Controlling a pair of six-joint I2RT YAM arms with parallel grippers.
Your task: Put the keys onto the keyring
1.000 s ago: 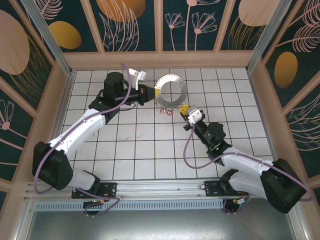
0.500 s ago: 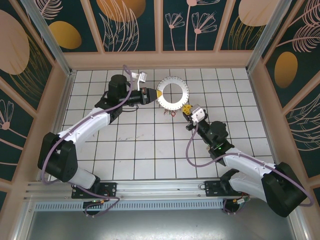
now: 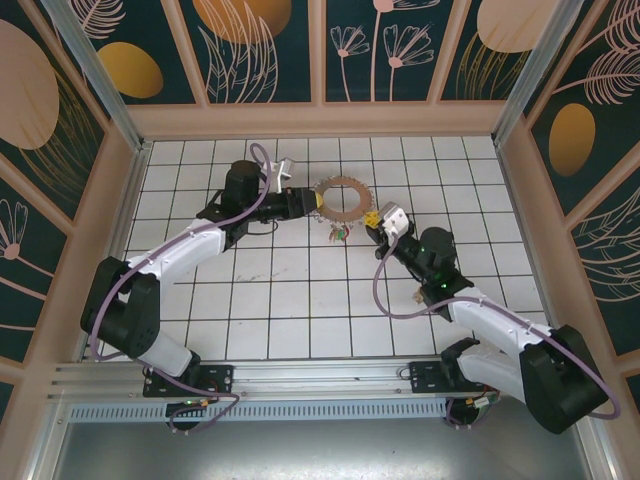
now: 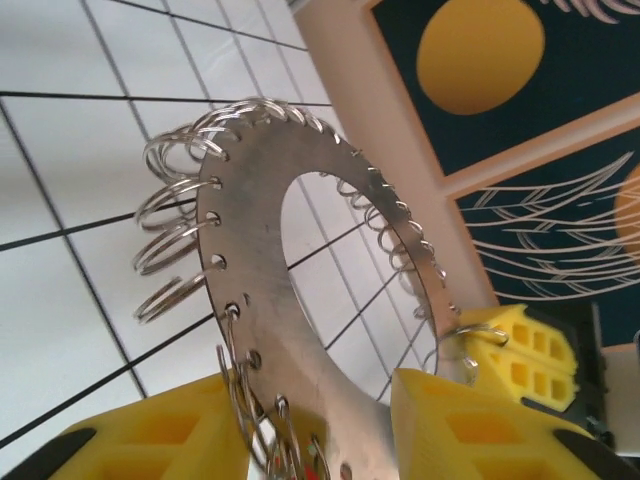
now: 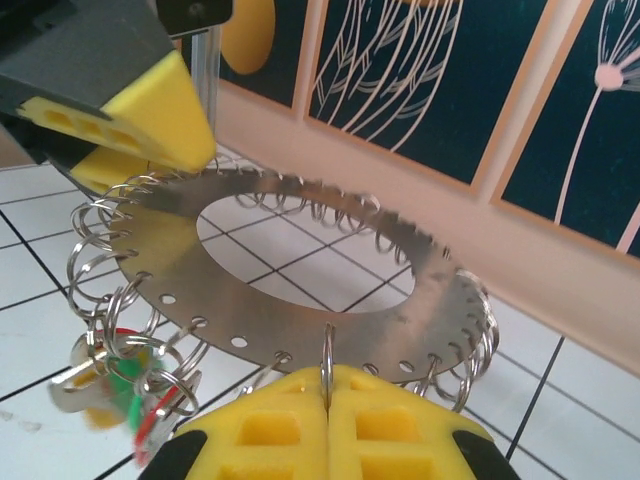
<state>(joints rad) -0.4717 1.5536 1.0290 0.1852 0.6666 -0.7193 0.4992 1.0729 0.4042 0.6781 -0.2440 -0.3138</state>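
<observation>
Right wrist view: the keyring (image 5: 200,265), a flat silvery disc fringed with split rings (image 5: 97,238), sits nearly level, keys (image 5: 115,385) dangling. Right jaws pinch one such ring; left jaws stand spread.

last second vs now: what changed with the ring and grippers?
The left gripper opened, letting go of the keyring; its pads now sit loosely either side of the rim. The keyring tipped from facing the top camera to nearly flat. Unchanged: the right gripper stays shut on a rim loop, and the keys still hang from the keyring.
</observation>
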